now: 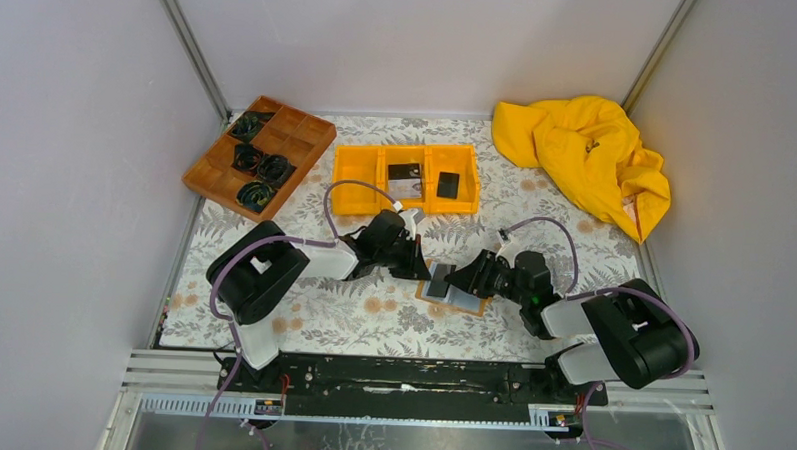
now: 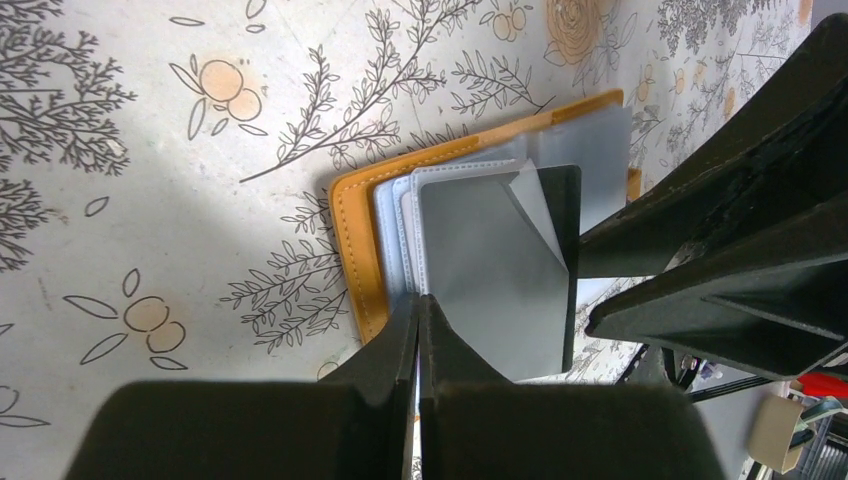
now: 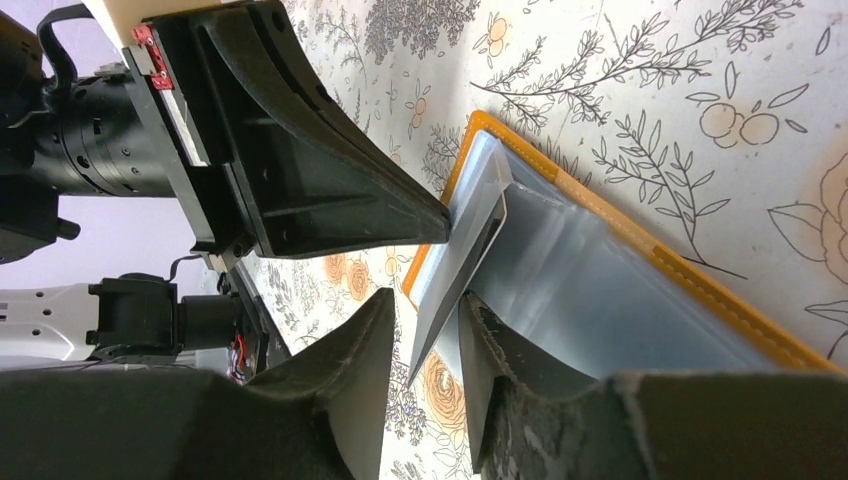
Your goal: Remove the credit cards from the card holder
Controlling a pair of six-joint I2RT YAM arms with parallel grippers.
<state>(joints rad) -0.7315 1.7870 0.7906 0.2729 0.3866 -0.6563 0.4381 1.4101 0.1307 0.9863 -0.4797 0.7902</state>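
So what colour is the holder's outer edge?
Orange-tan, stitched along the border; the holder shows best in the left wrist view.

A lab test booth: blank panel walls [image 1: 68, 123], aluminium frame rails [image 1: 186, 42].

Orange card holder [image 2: 355, 250] lies open — grey card [image 2: 490, 270] seemingly half-out.

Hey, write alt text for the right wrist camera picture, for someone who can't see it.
The right end effector straddles a grey card that tilts up out of an open orange holder, with a gap showing on one side of the card. The shut left end effector touches the holder's pocket edge beside the card, over a floral tablecloth.
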